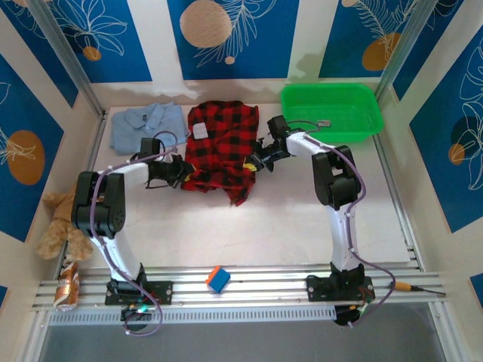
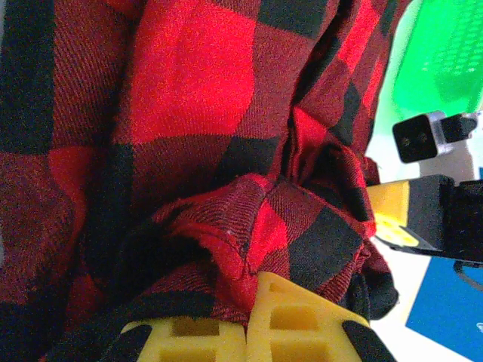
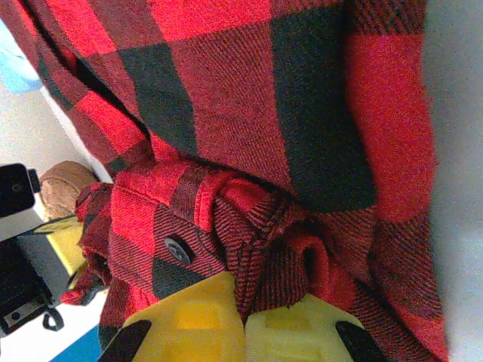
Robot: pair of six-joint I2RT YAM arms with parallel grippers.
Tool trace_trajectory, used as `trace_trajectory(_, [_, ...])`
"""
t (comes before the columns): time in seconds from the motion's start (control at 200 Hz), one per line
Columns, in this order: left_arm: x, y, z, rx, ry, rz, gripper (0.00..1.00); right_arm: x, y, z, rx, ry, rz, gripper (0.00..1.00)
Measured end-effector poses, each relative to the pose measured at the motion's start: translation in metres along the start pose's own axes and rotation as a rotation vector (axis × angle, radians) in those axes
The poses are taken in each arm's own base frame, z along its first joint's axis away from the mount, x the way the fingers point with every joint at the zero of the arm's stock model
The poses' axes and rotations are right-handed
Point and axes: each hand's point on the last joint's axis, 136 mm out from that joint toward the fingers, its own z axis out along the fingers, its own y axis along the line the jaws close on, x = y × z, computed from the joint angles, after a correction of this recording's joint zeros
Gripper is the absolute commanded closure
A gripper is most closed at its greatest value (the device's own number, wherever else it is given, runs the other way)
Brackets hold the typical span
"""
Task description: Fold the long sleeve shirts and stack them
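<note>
Two grips on the red checked shirt: left claw pinches its left edge, right claw its right.

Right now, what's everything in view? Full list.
flannel: 1, red-black check, far middle of table, bunched
blue shirt: 1, light blue, far left, beside the flannel
basket: 1, green, far right
teddy: 1, tan, past the table's left edge
cube: 1, blue and orange, near rail between the arm bases
packet: 1, orange-brown, near-left corner
tool: 1, orange handle, near-right rail
table: 1, white
left pincer: 1, yellow, shut on the flannel's left edge
right pincer: 1, yellow, shut on the flannel's right edge
</note>
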Motion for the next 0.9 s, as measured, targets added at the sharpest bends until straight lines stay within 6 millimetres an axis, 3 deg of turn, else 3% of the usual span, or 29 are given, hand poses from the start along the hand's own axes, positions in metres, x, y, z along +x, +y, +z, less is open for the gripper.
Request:
trace_trajectory(0.34, [-0.013,-0.018,-0.003,0.060,-0.022,0.015,1.00,-0.013,0.008,-0.014,-0.033,-0.023,-0.003,0.92])
trace_trajectory(0.495, [-0.019,-0.014,0.005,0.070,-0.022,-0.003,0.99,-0.019,0.015,-0.015,-0.052,-0.025,-0.014,0.91])
trace_trajectory(0.595, [-0.024,-0.009,0.011,0.069,-0.019,-0.022,0.86,-0.023,0.010,-0.010,-0.051,-0.018,-0.003,0.86])
trace_trajectory(0.69, [-0.028,-0.006,0.016,0.075,-0.021,-0.026,0.55,-0.028,0.004,-0.005,-0.046,-0.014,0.018,0.73])
trace_trajectory(0.79, [-0.032,-0.010,0.016,0.100,-0.033,-0.038,0.35,-0.029,0.001,-0.003,-0.042,-0.012,0.026,0.53])
trace_trajectory(0.83, [-0.035,-0.013,0.016,0.112,-0.042,-0.040,0.19,-0.030,0.002,-0.004,-0.041,-0.018,0.015,0.47])
trace_trajectory(0.895, [-0.037,-0.018,0.012,0.121,-0.056,-0.035,0.11,-0.031,0.004,-0.008,-0.034,-0.046,-0.018,0.40])
